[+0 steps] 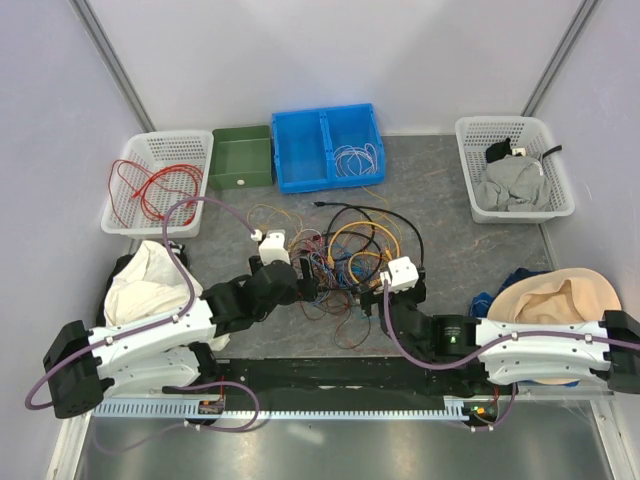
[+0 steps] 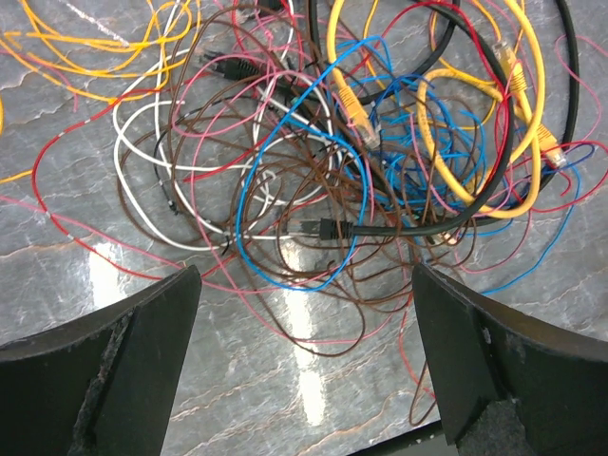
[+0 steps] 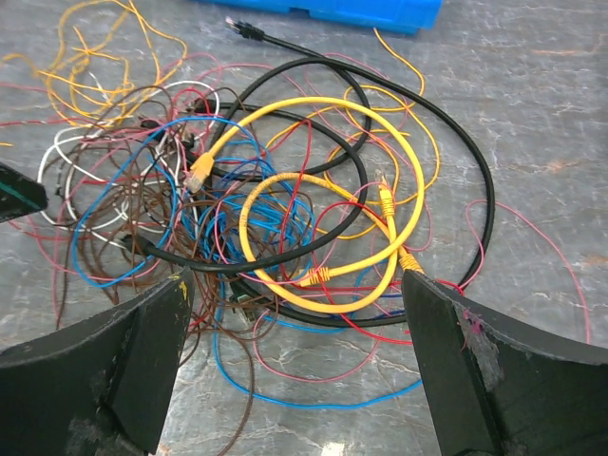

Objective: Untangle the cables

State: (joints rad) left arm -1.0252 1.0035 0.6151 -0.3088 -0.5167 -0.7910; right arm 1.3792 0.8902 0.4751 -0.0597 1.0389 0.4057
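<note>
The cables (image 1: 345,255) lie in a knotted heap on the grey table between the two arms: yellow loops (image 3: 323,204), a thicker black cable (image 3: 418,133), and blue, brown, red, pink and white strands (image 2: 285,190). My left gripper (image 1: 310,285) is open at the heap's left near edge; in the left wrist view (image 2: 304,370) brown, pink and blue loops lie between its fingers. My right gripper (image 1: 372,300) is open at the heap's right near edge; in the right wrist view (image 3: 294,370) blue, pink and brown strands lie between its fingers.
At the back stand a white basket with red wire (image 1: 118,200), a green bin (image 1: 240,157), a blue bin (image 1: 305,160) holding a white cable, and a white basket with cloth (image 1: 560,185). Cloth bundles lie at left (image 1: 145,285) and right (image 1: 555,295).
</note>
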